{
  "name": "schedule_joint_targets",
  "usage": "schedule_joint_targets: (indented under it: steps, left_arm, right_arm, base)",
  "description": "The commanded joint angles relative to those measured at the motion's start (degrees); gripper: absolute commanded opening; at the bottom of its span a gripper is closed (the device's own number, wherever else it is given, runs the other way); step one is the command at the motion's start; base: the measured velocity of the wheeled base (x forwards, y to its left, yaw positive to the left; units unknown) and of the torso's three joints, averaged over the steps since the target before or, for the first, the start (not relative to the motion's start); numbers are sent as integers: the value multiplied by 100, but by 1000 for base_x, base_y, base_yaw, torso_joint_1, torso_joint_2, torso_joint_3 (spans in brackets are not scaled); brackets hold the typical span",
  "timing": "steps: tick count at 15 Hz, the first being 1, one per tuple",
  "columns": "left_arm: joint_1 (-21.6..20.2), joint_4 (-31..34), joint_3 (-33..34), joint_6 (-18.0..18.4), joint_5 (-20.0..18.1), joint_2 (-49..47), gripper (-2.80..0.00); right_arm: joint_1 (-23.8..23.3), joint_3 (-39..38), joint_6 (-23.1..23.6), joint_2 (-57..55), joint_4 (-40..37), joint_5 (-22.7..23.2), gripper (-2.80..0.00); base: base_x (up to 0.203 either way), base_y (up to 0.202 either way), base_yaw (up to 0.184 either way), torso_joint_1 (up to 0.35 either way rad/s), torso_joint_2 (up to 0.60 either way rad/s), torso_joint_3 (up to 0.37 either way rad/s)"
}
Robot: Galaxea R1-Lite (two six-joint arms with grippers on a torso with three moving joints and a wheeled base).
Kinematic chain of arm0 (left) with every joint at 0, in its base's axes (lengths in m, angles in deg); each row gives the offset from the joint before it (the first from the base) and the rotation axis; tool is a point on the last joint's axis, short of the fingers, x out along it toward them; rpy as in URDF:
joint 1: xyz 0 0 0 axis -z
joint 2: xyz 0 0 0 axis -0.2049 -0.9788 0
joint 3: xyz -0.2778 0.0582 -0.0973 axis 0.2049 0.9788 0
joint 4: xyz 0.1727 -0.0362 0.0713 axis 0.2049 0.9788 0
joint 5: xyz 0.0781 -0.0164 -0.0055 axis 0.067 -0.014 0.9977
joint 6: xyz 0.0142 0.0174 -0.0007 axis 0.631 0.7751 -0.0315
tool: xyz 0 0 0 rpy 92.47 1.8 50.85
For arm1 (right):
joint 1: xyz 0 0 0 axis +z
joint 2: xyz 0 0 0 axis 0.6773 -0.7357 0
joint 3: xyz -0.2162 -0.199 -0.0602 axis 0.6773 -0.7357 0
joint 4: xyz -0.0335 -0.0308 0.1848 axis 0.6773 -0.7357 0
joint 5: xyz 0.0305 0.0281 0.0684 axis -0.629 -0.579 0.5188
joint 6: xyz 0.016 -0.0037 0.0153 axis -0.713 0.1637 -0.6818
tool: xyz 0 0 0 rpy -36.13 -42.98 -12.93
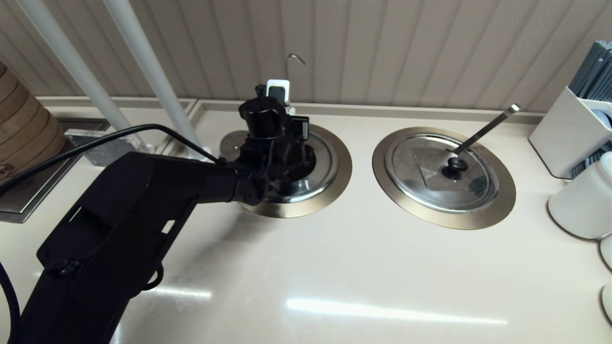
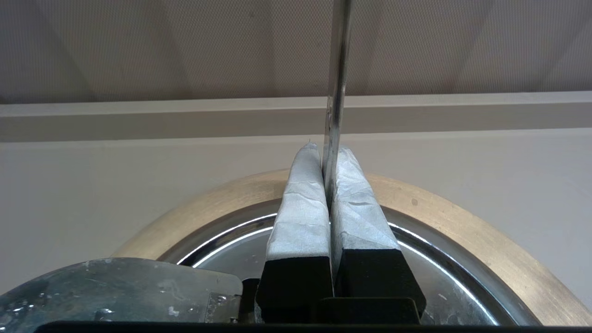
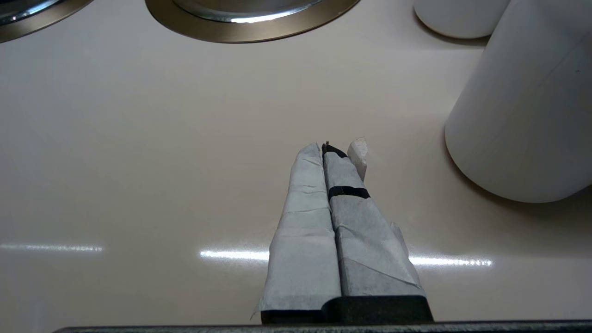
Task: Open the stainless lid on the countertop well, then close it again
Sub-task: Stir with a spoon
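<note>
The stainless lid (image 1: 326,165) lies in the left well, whose bronze-gold collar (image 1: 342,168) rings it. My left gripper (image 1: 283,149) hovers low over the lid's middle and hides the black knob. In the left wrist view its taped fingers (image 2: 303,208) are closed over the lid (image 2: 222,252), with a thin metal handle held between them, and the gripper (image 2: 326,150) points at the far collar (image 2: 462,222). The hook-tipped ladle handle (image 1: 295,58) rises from between the fingertips (image 2: 337,69). My right gripper (image 3: 329,150) is shut over bare countertop, outside the head view.
The twin lid (image 1: 425,181) with its straight ladle handle (image 1: 487,125) sits in the right well. White containers (image 1: 581,200) and a utensil holder (image 1: 569,134) crowd the right edge; one container (image 3: 522,115) stands close to my right gripper. Bamboo steamers (image 1: 24,124) and white poles (image 1: 143,71) stand at the left.
</note>
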Motion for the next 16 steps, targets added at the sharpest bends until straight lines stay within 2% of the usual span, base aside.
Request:
schedule_joint_targets:
  steps: [1, 3, 7, 12, 14, 16]
  left_arm:
    - [-4, -10, 211, 64, 6, 251, -280]
    - [-4, -18, 508, 397, -1, 456, -280]
    - [11, 284, 1051, 604, -162, 862, -280]
    - [91, 1128, 1160, 3, -517, 1155, -280]
    - [92, 1679, 1132, -541, -813, 1379, -280]
    - [92, 1806, 950, -769, -956, 1340, -280]
  right_arm:
    - [0, -26, -3, 0, 3, 0, -280]
    - [0, -26, -3, 0, 3, 0, -280]
    - [0, -26, -3, 0, 3, 0, -280]
    - [0, -26, -3, 0, 3, 0, -280]
    - [0, -26, -3, 0, 3, 0, -280]
    - [0, -26, -3, 0, 3, 0, -280]
  base:
    - [0, 0, 0, 0, 0, 0]
    - [0, 0, 0, 0, 0, 0]
    - [0, 0, 0, 0, 0, 0]
    - [0, 0, 0, 0, 0, 0]
    - [0, 0, 0, 0, 0, 0]
    - [0, 0, 0, 0, 0, 0]
